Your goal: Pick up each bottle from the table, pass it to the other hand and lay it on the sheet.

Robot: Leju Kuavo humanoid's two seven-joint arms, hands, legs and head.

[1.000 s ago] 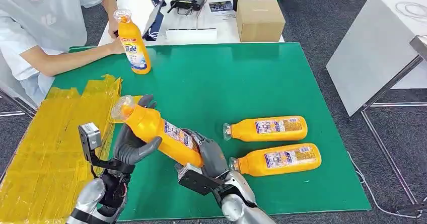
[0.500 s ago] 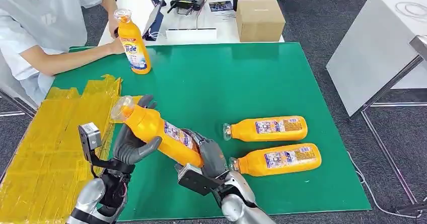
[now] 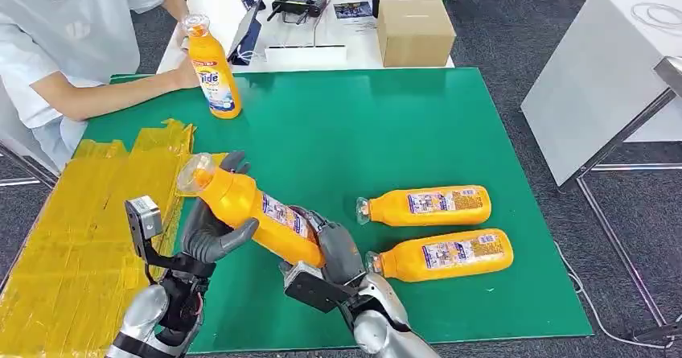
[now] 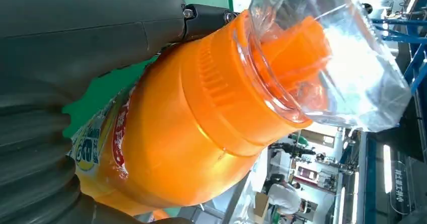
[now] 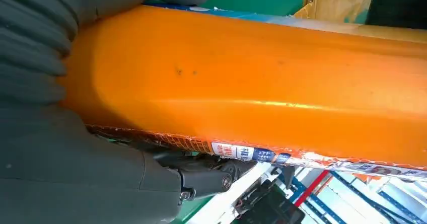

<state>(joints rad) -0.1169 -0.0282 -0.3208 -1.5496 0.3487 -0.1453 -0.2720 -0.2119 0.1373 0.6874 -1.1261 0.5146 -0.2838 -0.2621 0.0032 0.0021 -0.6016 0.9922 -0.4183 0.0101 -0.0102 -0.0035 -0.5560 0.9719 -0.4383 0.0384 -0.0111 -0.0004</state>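
Note:
An orange bottle point(image 3: 259, 213) with a clear cap hangs tilted over the green mat's point(image 3: 346, 125) left front part, cap end towards the yellow sheet point(image 3: 76, 237). My left hand point(image 3: 211, 231) is open around its upper body near the neck. My right hand point(image 3: 334, 250) grips its base end. The left wrist view shows the same bottle point(image 4: 201, 128) against my left hand point(image 4: 75, 38), and in the right wrist view the bottle point(image 5: 262, 88) lies in my right hand point(image 5: 60, 163). Two more orange bottles, one point(image 3: 426, 205) behind the other point(image 3: 442, 255), lie on the mat to the right.
A person sits at the far left with a hand point(image 3: 186, 72) on an upright orange bottle point(image 3: 214, 72) at the mat's back left. Behind the mat a white table point(image 3: 225, 8) carries a cardboard box point(image 3: 414, 30) and devices. A white table point(image 3: 603, 76) stands at the right.

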